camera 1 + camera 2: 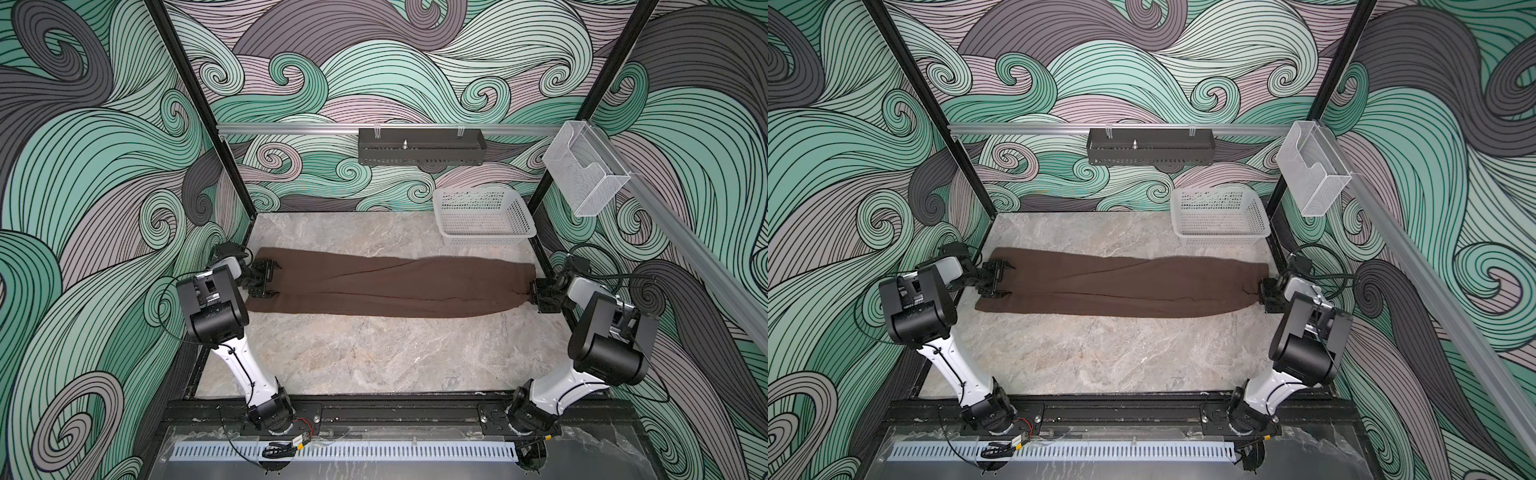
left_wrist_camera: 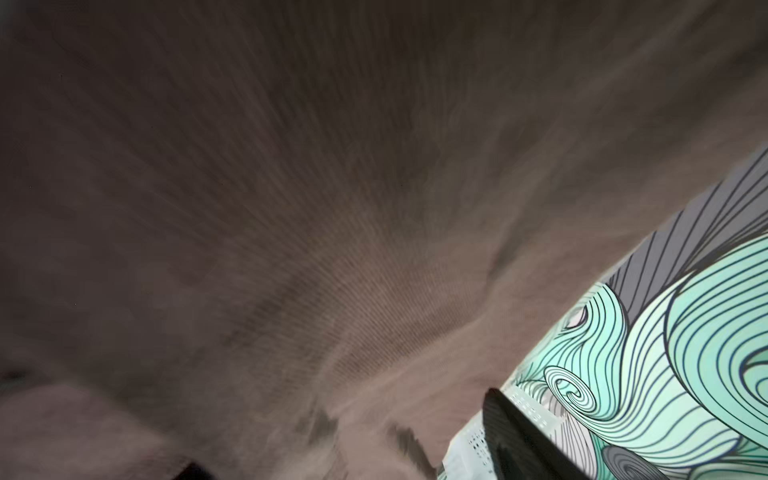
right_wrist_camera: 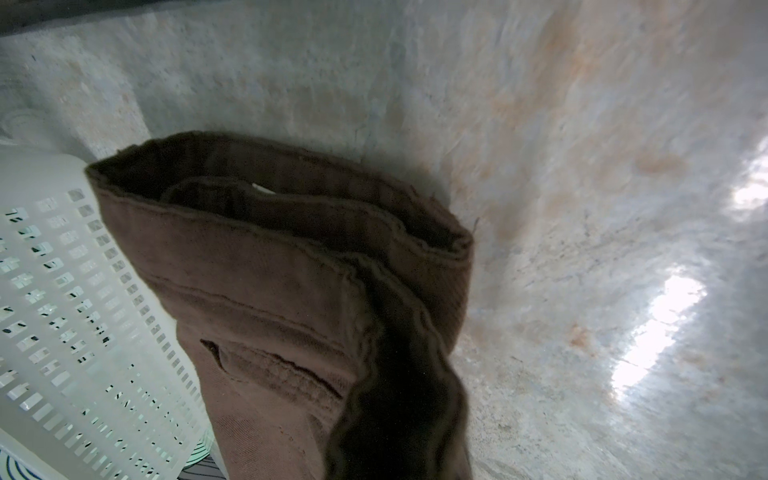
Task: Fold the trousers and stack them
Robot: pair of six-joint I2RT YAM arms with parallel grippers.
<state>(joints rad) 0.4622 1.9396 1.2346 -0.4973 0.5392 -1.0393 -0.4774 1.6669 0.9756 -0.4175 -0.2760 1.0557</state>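
Swirly green, grey and pink waves cover the walls around a grey marble table top point(image 1: 374, 357) point(image 1: 1100, 357).

On the left side of both top views, the left gripper point(image 1: 273, 280) point(image 1: 1005, 279) has its two black fingers spread wide apart. It sits low over the left end of the long dark brown soft trousers point(image 1: 395, 282) point(image 1: 1121, 282). I cannot tell if the fingers touch the cloth. In the left wrist view the brown cloth point(image 2: 291, 208) fills almost everything, very close and blurry, and one dark finger point(image 2: 519, 444) pokes in at the edge.

On the right side, the right gripper point(image 1: 533, 292) point(image 1: 1262, 292) is pressed together and pinches the right end of the trousers. The cloth bunches only a little there. In the right wrist view you can see the waistband and a slit pocket of the trousers point(image 3: 282, 291), with the cloth rising up toward the camera.

The trousers lie flat across the table from the left side nearly to the right side, in the middle between front and back. A long crease runs along them.

Behind the right end of the trousers, near the back corner, stands a white plastic basket with lots of small holes point(image 1: 486, 240) point(image 1: 1221, 237) point(image 3: 62, 311). It is close to the trousers but not touching them in both top views.

Higher up, a dark metal tray point(image 1: 419, 150) hangs on the back rail, and a white wire-mesh box point(image 1: 582, 178) hangs on the right rail.
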